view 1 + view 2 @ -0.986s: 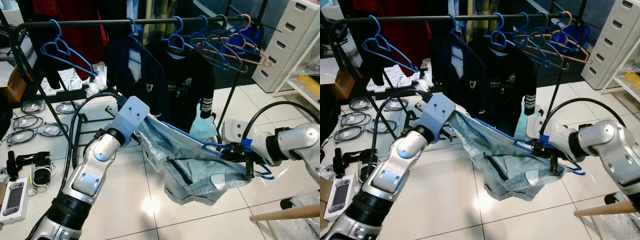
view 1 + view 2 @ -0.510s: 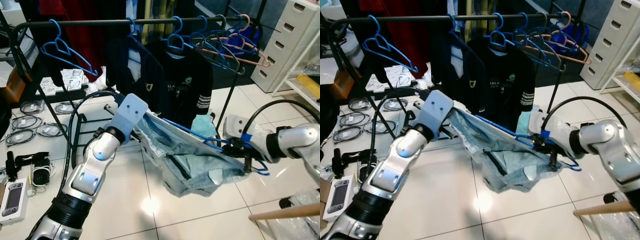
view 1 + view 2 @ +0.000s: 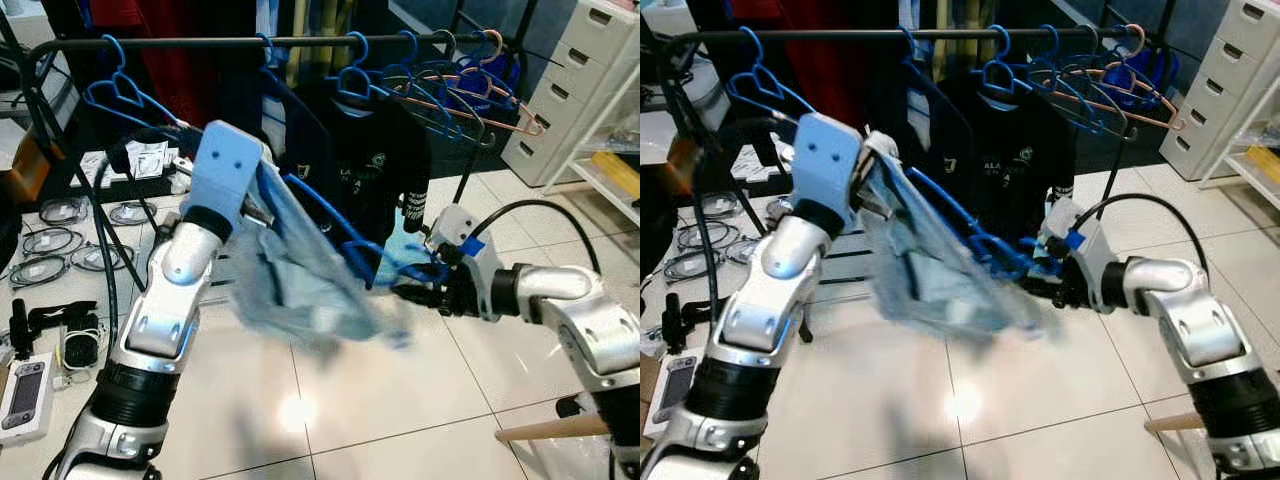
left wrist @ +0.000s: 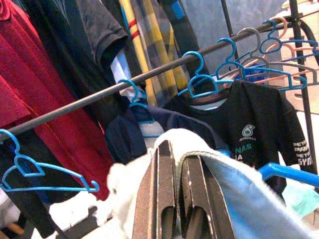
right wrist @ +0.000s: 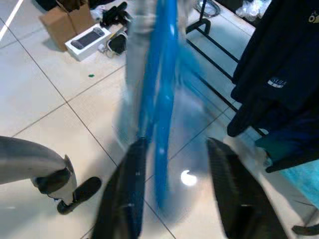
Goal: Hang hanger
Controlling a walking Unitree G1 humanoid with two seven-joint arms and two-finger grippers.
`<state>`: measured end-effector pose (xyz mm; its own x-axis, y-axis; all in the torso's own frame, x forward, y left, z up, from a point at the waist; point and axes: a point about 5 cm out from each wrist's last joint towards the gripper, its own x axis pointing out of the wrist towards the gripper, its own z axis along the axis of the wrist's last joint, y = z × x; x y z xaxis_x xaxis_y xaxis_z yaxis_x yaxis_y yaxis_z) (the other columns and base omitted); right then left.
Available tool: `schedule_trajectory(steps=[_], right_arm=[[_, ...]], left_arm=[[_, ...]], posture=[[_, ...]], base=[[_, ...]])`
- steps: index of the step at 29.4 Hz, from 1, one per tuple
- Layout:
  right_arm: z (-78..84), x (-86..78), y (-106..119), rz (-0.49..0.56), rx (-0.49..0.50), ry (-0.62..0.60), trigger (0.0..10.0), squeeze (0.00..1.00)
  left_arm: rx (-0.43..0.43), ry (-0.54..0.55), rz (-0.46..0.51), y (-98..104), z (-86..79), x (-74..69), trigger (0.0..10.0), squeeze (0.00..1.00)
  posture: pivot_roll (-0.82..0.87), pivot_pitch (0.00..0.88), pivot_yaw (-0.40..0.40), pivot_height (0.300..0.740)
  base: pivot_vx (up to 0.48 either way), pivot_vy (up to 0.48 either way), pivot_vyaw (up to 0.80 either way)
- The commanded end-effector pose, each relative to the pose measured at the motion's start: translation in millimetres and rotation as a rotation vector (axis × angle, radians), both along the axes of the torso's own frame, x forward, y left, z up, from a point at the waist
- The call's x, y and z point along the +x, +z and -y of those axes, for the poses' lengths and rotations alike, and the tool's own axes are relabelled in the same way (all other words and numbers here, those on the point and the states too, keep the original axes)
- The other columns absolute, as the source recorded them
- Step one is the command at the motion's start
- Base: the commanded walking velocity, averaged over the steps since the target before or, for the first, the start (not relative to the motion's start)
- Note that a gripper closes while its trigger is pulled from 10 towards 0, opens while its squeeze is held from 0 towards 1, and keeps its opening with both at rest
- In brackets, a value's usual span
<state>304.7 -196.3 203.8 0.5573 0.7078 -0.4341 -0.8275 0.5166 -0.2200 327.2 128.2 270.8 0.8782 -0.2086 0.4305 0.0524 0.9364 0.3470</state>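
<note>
Left gripper (image 4: 180, 199) pinches pale jeans (image 3: 290, 285) (blurred) on blue hanger (image 3: 340, 235).

I count two grippers of mine, left (image 4: 175, 154) and right (image 5: 178, 144). One blue hanger (image 3: 330, 215) hangs between them with one denim garment (image 3: 290, 290). One rail (image 3: 200, 43) carries three separate hangers (image 3: 120, 90) and a bunch too tangled to count. One drawer unit (image 3: 575, 90).

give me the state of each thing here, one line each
blue hanger: carrying the jeans, held up below the rail, not hung yet
jeans: draped on it, blurred
left gripper: shut on the jeans
right gripper: open, fingers either side of the hanger
rail: holding hung clothes and bare hangers
</note>
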Motion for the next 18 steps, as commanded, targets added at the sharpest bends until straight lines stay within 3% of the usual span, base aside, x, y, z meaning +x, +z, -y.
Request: schedule_trajectory(steps=[1,6,15,18], right_arm=[[0.3,-4.0,-1,-0.002,0.016,0.02,10.0,1.0],[8.4,-16.3,-6,-0.047,-0.008,0.042,10.0,1.0],[9.2,-18.2,-8,-0.042,0.006,0.027,10.0,1.0],[6.9,-22.0,1,-0.035,0.093,0.062,10.0,1.0]], left_arm=[[-0.003,-0.008,0.075,14,-1.5,-5.7,10.0,0.0],[0.003,0.001,0.073,13,-3.0,-5.2,10.0,0.0],[0.0,-0.007,0.069,12,0.3,-3.5,10.0,0.0],[0.0,-0.01,0.071,13,0.7,-3.3,10.0,0.0]], posture=[[-0.08,0.149,0.015,0.74],[-0.09,0.149,0.019,0.74],[-0.09,0.147,0.023,0.74],[-0.08,0.146,0.021,0.74]], base=[[0.0,0.0,0.0],[0.0,0.0,0.0],[0.0,0.0,0.0],[0.0,0.0,0.0]])
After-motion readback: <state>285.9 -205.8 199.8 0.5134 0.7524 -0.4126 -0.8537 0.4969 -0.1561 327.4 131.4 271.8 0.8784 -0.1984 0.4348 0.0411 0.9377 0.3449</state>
